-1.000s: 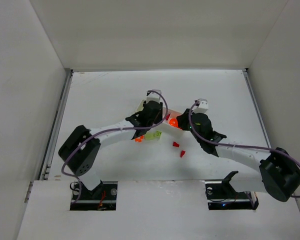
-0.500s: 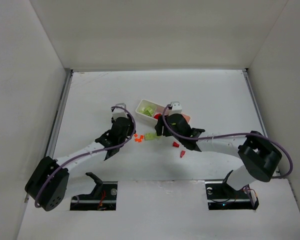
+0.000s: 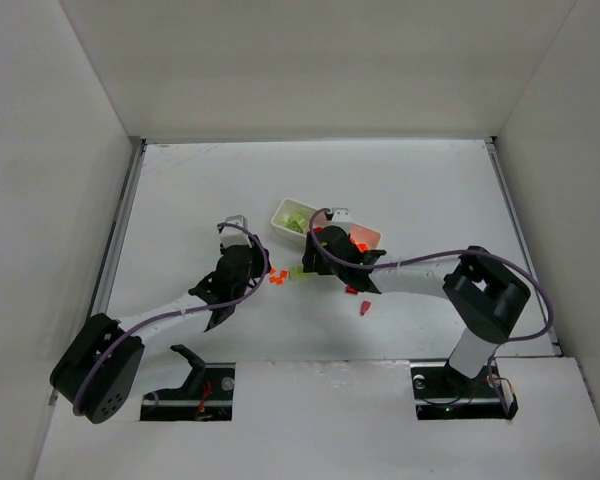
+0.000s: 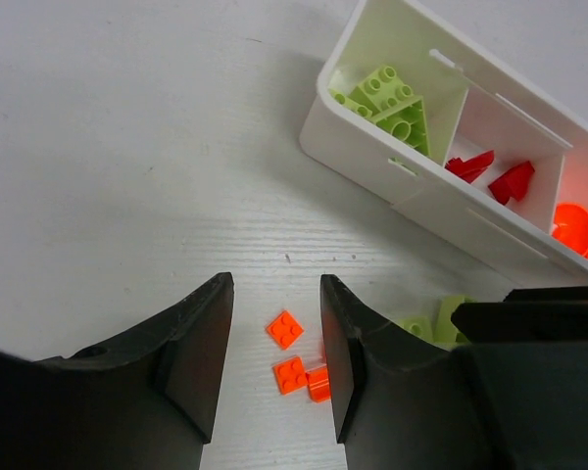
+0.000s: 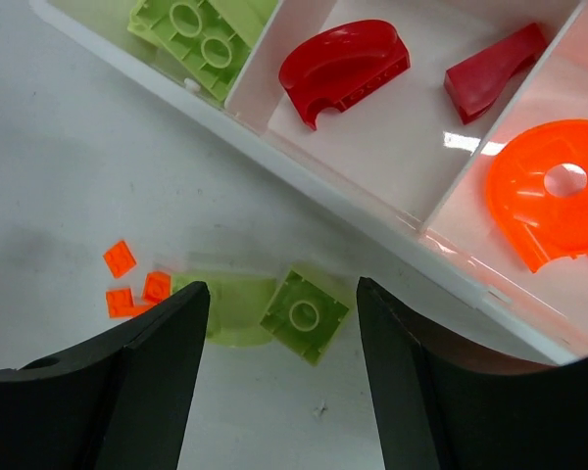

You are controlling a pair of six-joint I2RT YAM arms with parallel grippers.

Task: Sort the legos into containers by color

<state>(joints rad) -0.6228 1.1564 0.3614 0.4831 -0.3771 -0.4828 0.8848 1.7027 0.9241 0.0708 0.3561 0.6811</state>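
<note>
Right gripper [image 5: 282, 294] has slid nearer the green legos [image 5: 305, 315], left gripper [image 4: 274, 294] shifting over orange legos [image 4: 286, 330]. Both gape empty, straddling pieces to pinch.

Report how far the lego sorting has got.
Done: the tray holds green blocks, sorted red pieces and an orange disc, each colour in its own compartment. In hand: nothing; the left end effector hangs open over four loose orange tiles, the right end effector open over two loose green pieces. Left: those, plus two loose red pieces.
</note>
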